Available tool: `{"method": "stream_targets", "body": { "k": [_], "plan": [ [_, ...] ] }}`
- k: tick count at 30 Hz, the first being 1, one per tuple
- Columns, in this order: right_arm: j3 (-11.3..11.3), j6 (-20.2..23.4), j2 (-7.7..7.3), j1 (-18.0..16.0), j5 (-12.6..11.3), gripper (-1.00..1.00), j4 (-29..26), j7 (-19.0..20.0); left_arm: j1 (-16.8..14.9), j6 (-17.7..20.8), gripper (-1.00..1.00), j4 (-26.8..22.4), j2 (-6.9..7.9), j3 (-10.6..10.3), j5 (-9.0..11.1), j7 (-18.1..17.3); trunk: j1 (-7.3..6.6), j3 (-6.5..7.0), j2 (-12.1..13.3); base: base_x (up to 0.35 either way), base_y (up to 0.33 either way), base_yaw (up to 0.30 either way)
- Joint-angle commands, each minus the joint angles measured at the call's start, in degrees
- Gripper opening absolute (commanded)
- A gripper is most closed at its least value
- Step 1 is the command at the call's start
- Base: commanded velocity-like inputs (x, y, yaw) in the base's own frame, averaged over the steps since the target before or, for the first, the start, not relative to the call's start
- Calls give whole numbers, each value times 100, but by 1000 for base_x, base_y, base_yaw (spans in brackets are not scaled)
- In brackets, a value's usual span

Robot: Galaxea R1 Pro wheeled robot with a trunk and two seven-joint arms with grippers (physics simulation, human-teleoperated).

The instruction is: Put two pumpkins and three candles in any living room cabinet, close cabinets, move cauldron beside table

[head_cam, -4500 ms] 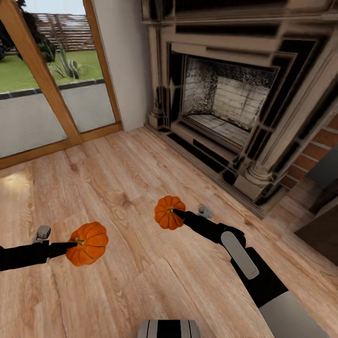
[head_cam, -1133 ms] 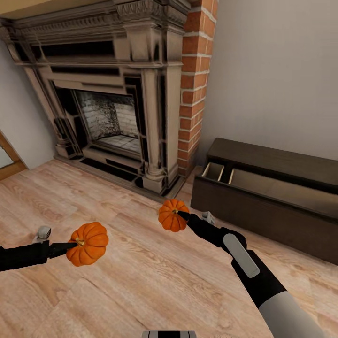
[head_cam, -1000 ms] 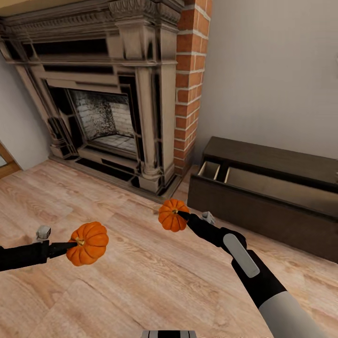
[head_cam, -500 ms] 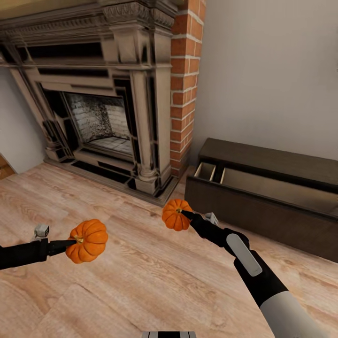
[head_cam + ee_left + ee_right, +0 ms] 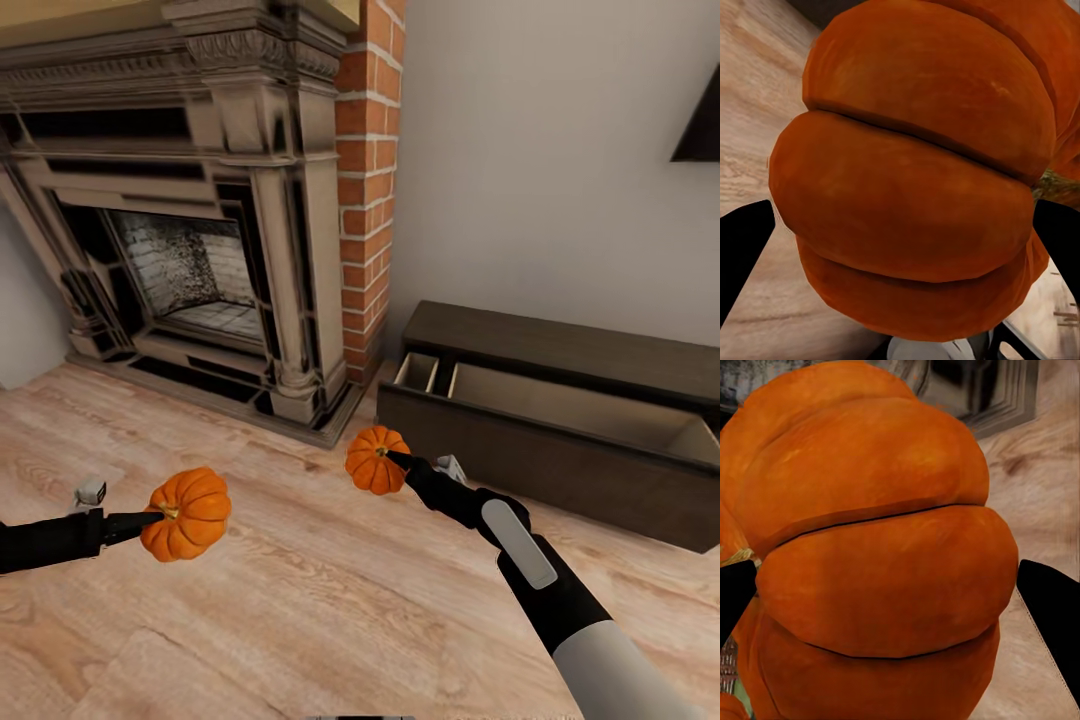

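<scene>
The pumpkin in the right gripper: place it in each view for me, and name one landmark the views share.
Head view: the pumpkin in the right gripper hangs at centre, in front of the open cabinet.
Right wrist view: the same pumpkin looms large between the two dark fingers.
Left wrist view: it cannot be picked out there.
Shared landmark: the wooden floor.

Light wood-plank floor (image 5: pixel 300 600) spans the lower part of the head view. Dark-brown cabinet (image 5: pixel 560 400) sits directly on it along the grey wall at right, top drawer pulled open showing pale beige compartments. Stone fireplace (image 5: pixel 200 250) with brick column (image 5: pixel 365 190) stands on the floor at left, its base just beside the cabinet's near end.
</scene>
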Motion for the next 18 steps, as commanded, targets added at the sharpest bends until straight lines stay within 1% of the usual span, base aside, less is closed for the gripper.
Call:
{"method": "stream_targets", "body": {
  "k": [1, 7, 9, 18],
  "plan": [
    [12, 3, -4, -5, -48, -100, -3, -37, 1, 36, -100, -3, 2, 2, 16, -1, -24, 14, 40, 0, 0, -274],
    [12, 3, -5, -4, -48, -100, -1, -41, 1, 36, -100, -3, 2, 0, 16, -1, -155, 121, 280, 0, 0, -277],
    [12, 3, -4, -4, -48, -100, -1, -42, 1, 36, -100, -3, 2, 0, 16, -1, -199, 157, 360, 0, 0, -185],
    [12, 3, -4, -5, -48, -100, 14, -42, 1, 36, -100, -2, 2, -4, 16, -1, -397, 319, 721, 0, 0, -28]
  ]
}}
